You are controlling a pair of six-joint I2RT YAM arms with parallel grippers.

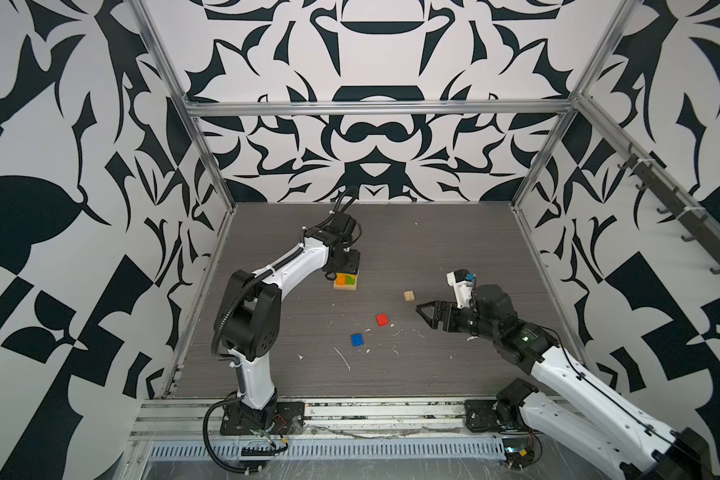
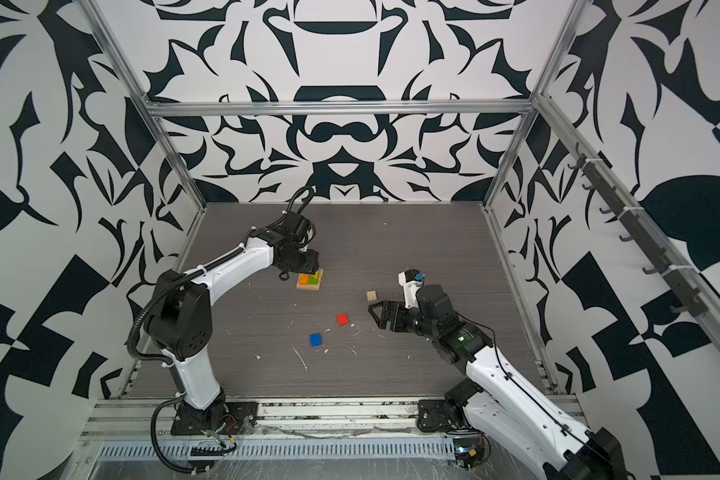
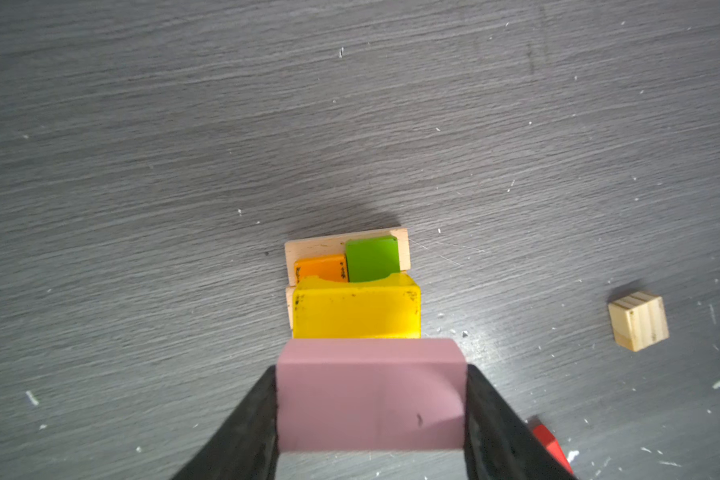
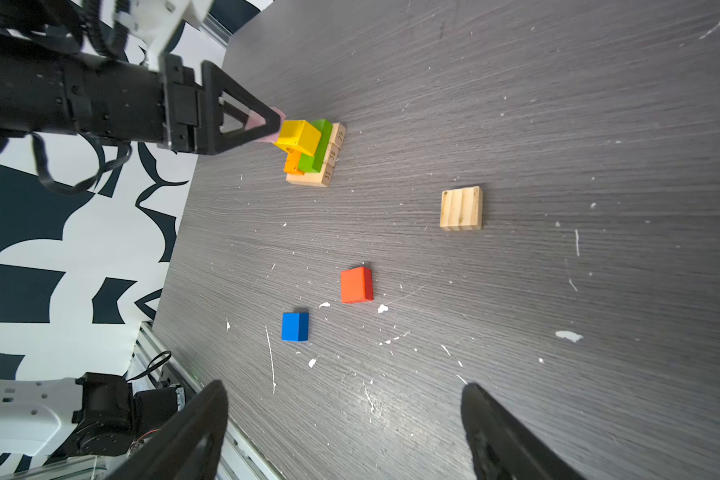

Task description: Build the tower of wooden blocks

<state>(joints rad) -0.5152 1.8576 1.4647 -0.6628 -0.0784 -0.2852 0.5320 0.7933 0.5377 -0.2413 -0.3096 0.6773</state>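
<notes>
You are placing the pink block (image 3: 370, 374): your left tool (image 3: 371, 415) is gripping it just above the yellow block (image 3: 356, 309) on the tower (image 4: 312, 153), left of table (image 1: 433, 249) centre. Your right tool (image 4: 344, 395) is hanging wide open, empty. Next, in my judgement, you are seating pink level before releasing.

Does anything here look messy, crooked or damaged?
Yes: white flecks litter the table around the red block and blue block. The green block sits out of line with the orange block beside it, and the yellow block has dark scuffs.
</notes>
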